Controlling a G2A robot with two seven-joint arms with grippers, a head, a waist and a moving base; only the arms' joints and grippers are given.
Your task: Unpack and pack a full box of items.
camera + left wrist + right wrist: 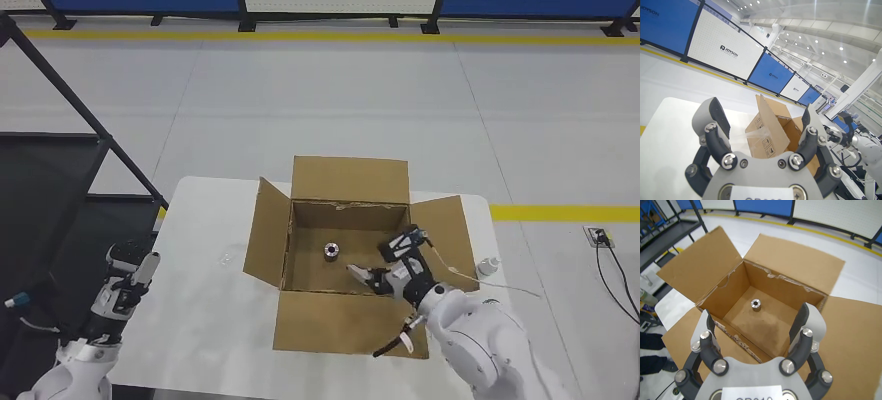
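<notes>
Metal part (755, 305) at box (783, 291) btm, below right tool (756, 313) (fingers (800, 321) wide).

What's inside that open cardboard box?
One small metal cylinder with a hole in its top stands on the floor of the cardboard box. Nothing else shows, though the right end effector covers part of the floor.

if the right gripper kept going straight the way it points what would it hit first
Probably the far left wall or flap of the cardboard box; the open right gripper points nearly level, over the metal cylinder. Depth is unclear.
</notes>
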